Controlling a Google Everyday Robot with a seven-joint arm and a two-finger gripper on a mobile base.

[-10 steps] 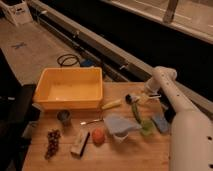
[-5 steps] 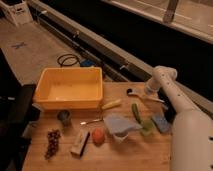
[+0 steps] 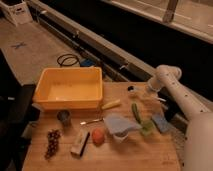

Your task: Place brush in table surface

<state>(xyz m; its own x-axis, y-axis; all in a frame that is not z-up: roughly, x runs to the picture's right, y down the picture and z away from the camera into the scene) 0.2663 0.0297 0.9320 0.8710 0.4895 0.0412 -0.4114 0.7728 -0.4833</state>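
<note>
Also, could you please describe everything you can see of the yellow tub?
The yellow tub is a rectangular open-topped bin, plastic by its look, with sloping walls; nothing shows inside. It stands upright at the back left of the table surface. A small dark cup stands just in front of it and a pale yellow item lies off its front right corner. The gripper is apart from it, by the table's back right edge.
</note>
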